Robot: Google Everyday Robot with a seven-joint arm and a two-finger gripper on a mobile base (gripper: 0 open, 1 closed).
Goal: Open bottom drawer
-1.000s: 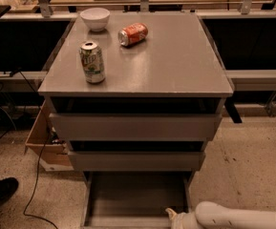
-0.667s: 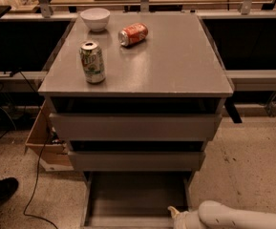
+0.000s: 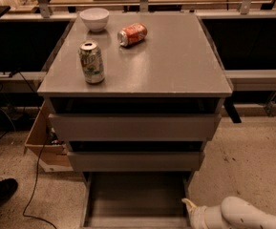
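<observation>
**Gripper** (image 3: 193,210): pale tip of a white rounded arm (image 3: 245,216), at the bottom right of the view. Whether it is parted or closed cannot be made out, and no hold on anything is visible.

**Bottom drawer** (image 3: 135,199): plain grey and handleless, with a shallow tray. It stands open, directly left of the gripper, whose tip is at the drawer's right side wall.

**Two wider grey flat drawer fronts** (image 3: 135,127): above the gripper and to its left, stacked one over the other.

**Grey cabinet top** (image 3: 175,66): well above the gripper.
- Upright green-and-silver drink can (image 3: 91,62): far up-left of the gripper.
- Red drink can on its side (image 3: 132,34): beyond the upright can.
- White round bowl (image 3: 94,19): farthest from the gripper, at the back left corner.

**Brown cardboard box** (image 3: 42,144): on the speckled floor (image 3: 242,161), far left of the gripper beside the cabinet.
</observation>
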